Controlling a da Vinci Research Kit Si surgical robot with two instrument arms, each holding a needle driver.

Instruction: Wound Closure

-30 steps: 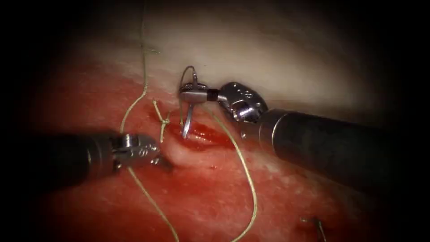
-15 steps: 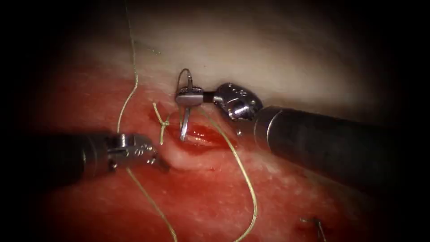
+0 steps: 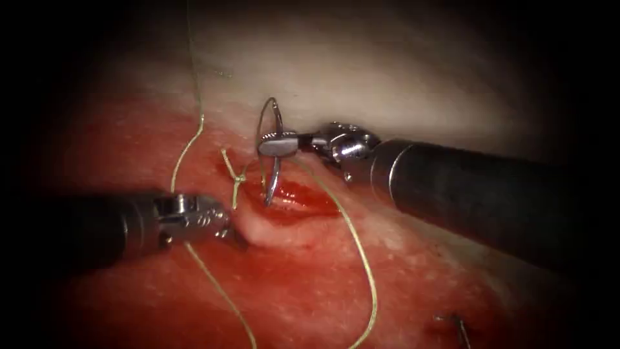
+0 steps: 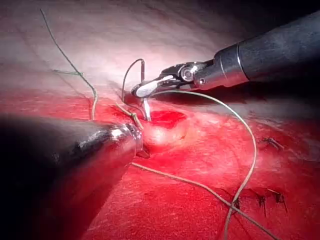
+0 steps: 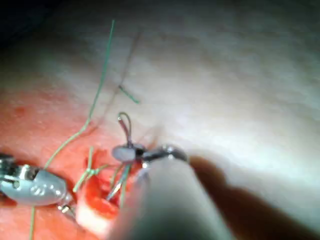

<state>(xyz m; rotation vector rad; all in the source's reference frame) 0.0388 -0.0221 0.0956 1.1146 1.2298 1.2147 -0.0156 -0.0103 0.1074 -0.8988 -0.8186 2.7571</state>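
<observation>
Tissue (image 3: 310, 284) red and wet-looking across near part, flecked with pale specks; far part creamy white. Cut (image 3: 300, 197) darker, glossy red, with pale pinkish lump at its left edge. Thread (image 3: 361, 258) yellow-green, thin. Knot (image 3: 237, 176) beside cut same yellow-green. Needle (image 3: 274, 152) bright silver, shiny. Right claw (image 3: 278, 143) polished silver; its shaft (image 3: 465, 187) dark grey, matte. Left claw (image 3: 194, 216) silver with small dark holes; its shaft (image 3: 97, 229) near black. Dark stitch ends (image 4: 265, 197) in red tissue.
</observation>
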